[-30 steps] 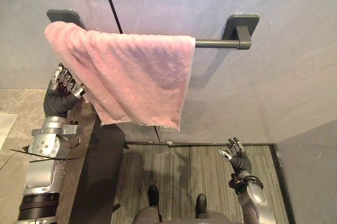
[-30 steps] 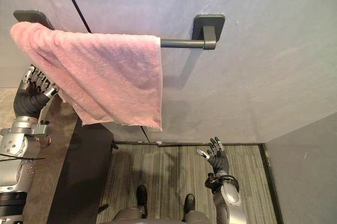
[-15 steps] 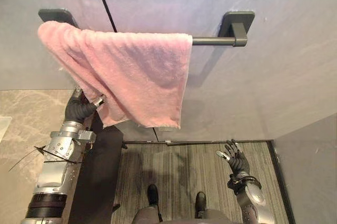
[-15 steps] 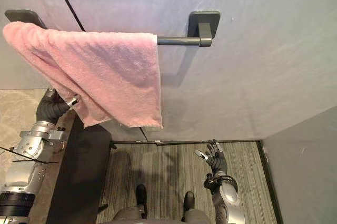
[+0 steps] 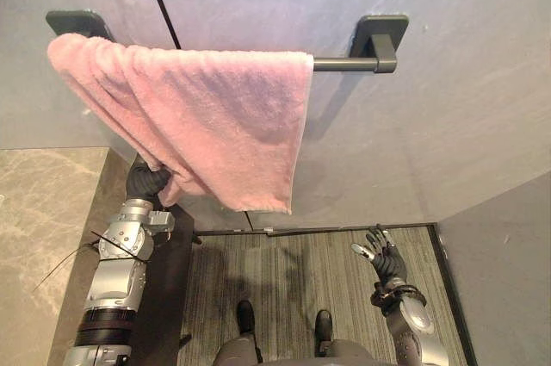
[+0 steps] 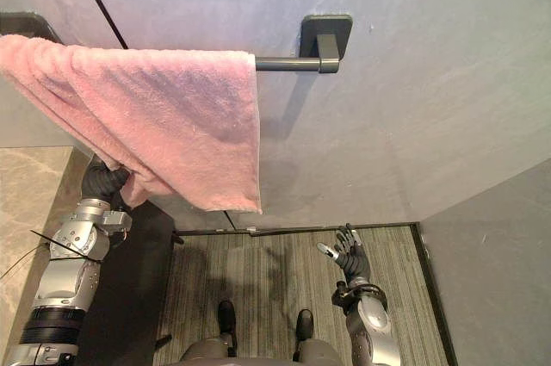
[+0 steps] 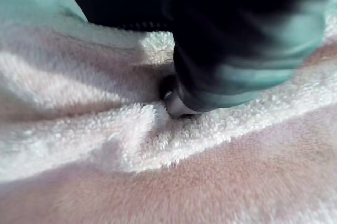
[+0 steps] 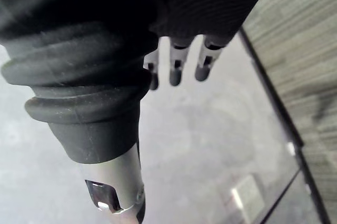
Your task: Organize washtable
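The pink towel point(image 5: 215, 116) hangs over the dark bar point(image 5: 343, 64), spread along it and bunched up toward the bar's left end, with a slanting, messy bottom edge. The left hand point(image 5: 148, 183) is below the bar's left end, tucked against the towel's low corner, so it is the near one, but I cannot tell if it is open or holding the cloth. The right hand point(image 5: 385, 261) is far below the bar's right end, wide open and empty.

left hand point(image 7: 237, 50) | dark cover against pink towel point(image 7: 105, 150) | towel creased
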You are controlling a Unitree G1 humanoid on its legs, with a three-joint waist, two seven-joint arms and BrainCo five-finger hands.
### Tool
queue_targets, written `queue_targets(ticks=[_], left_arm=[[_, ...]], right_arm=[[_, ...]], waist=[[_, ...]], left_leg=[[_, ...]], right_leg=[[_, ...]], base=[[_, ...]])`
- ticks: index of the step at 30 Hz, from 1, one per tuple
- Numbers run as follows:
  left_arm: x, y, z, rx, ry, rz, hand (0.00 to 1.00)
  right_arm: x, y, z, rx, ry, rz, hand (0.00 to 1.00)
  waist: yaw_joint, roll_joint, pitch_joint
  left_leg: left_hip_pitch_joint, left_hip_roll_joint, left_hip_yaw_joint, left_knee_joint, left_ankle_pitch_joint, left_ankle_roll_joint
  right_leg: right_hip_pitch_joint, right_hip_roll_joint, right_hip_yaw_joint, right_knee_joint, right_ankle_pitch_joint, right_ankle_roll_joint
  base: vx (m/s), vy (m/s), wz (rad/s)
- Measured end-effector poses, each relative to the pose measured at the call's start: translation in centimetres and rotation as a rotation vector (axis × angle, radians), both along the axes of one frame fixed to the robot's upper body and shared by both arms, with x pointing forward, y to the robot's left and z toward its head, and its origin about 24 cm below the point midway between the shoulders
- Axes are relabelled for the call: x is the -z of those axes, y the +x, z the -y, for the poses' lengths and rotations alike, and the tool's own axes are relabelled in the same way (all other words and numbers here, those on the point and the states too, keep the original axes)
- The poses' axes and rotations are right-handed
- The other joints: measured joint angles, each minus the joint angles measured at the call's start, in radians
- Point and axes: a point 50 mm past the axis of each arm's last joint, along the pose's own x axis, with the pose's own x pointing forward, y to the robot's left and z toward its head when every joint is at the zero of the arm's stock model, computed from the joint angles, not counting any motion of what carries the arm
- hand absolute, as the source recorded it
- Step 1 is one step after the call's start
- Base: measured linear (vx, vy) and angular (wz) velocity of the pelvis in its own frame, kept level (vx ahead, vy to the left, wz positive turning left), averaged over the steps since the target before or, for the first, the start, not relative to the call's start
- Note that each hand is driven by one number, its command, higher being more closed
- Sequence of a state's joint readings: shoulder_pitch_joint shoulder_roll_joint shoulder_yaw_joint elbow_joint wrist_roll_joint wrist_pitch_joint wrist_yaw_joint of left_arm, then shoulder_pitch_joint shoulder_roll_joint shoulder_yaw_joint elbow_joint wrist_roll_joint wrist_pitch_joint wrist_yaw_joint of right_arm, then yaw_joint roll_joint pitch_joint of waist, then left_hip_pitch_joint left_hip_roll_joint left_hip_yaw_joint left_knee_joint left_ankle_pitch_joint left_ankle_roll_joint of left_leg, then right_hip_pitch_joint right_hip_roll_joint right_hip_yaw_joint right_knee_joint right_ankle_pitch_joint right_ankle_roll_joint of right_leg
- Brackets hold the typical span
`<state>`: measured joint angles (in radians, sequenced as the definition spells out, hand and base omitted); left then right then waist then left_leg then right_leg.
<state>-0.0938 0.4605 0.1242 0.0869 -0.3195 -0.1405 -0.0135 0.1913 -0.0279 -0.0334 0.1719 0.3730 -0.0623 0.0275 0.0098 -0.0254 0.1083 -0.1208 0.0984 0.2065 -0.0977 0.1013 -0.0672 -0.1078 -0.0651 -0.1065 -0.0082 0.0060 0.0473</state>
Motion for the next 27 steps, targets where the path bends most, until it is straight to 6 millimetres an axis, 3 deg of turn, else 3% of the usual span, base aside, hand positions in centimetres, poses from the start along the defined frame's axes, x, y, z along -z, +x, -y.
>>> queue_targets(ticks=[2, 4, 9, 13, 18, 23, 24, 27], left_arm=[[0.0, 0.1, 0.2, -0.01, -0.019, 0.008, 1.0], [0.1, 0.2, 0.4, -0.015, -0.034, 0.012, 1.0], [0.0, 0.3, 0.6, -0.024, -0.071, 0.024, 1.0], [0.2, 0.4, 1.1, -0.014, -0.106, 0.024, 1.0], [0.4, 0.6, 2.0, 0.027, -0.142, 0.014, 1.0], [0.4, 0.7, 2.0, 0.033, -0.16, 0.016, 1.0], [0.4, 0.7, 2.0, 0.033, -0.16, 0.016, 1.0], [0.4, 0.6, 2.3, 0.032, -0.18, 0.025, 1.0]], right_arm=[[-1.8, 0.8, -0.4, -0.02, 0.004, 0.081, 0.0], [-5.4, 3.0, -1.5, -0.099, 0.012, 0.251, 0.0], [-11.8, 7.2, -5.5, -0.296, 0.115, 0.512, 0.0], [-14.9, 8.8, -9.0, -0.452, 0.162, 0.597, 0.0], [-16.9, 10.5, -10.2, -0.543, 0.106, 0.635, 0.0], [-17.9, 10.5, -11.9, -0.623, 0.11, 0.652, 0.0], [-17.9, 10.5, -12.1, -0.631, 0.109, 0.652, 1.0], [-17.9, 10.4, -12.6, -0.645, 0.12, 0.648, 1.0]], waist=[[0.0, 0.0, 0.0], [-0.006, 0.0, 0.0], [0.001, 0.0, 0.0], [0.007, 0.0, 0.0], [0.01, 0.001, -0.001], [0.017, 0.008, 0.0], [0.02, 0.009, 0.0], [0.03, 0.018, 0.0]], left_leg=[[0.005, 0.0, 0.001, 0.0, 0.0, 0.0], [0.016, 0.0, 0.003, -0.002, 0.0, 0.0], [0.019, -0.001, 0.002, -0.005, 0.001, 0.002], [0.017, -0.002, 0.0, 0.0, 0.004, 0.003], [0.009, 0.001, -0.005, 0.001, 0.013, 0.001], [0.007, 0.015, -0.015, -0.005, 0.021, -0.005], [0.007, 0.018, -0.016, -0.006, 0.022, -0.006], [0.007, 0.021, -0.022, -0.006, 0.026, -0.008]], right_leg=[[0.005, 0.0, 0.0, 0.0, 0.0, 0.0], [0.014, -0.001, 0.0, 0.0, 0.0, 0.0], [0.015, -0.001, -0.001, 0.003, 0.001, 0.0], [0.017, -0.002, -0.003, -0.001, 0.003, 0.0], [0.025, -0.001, -0.002, -0.033, 0.029, -0.004], [0.026, 0.011, -0.005, -0.033, 0.035, -0.011], [0.026, 0.013, -0.006, -0.033, 0.035, -0.013], [0.026, 0.017, -0.018, -0.03, 0.036, -0.014]], base=[[0.0, 0.0, 0.0], [0.0, 0.0, 0.0], [0.0, 0.0, 0.0], [0.01, 0.001, 0.02], [0.0, 0.0, 0.0], [-0.05, -0.012, 0.02], [-0.05, -0.019, 0.0], [-0.03, -0.012, 0.05]])
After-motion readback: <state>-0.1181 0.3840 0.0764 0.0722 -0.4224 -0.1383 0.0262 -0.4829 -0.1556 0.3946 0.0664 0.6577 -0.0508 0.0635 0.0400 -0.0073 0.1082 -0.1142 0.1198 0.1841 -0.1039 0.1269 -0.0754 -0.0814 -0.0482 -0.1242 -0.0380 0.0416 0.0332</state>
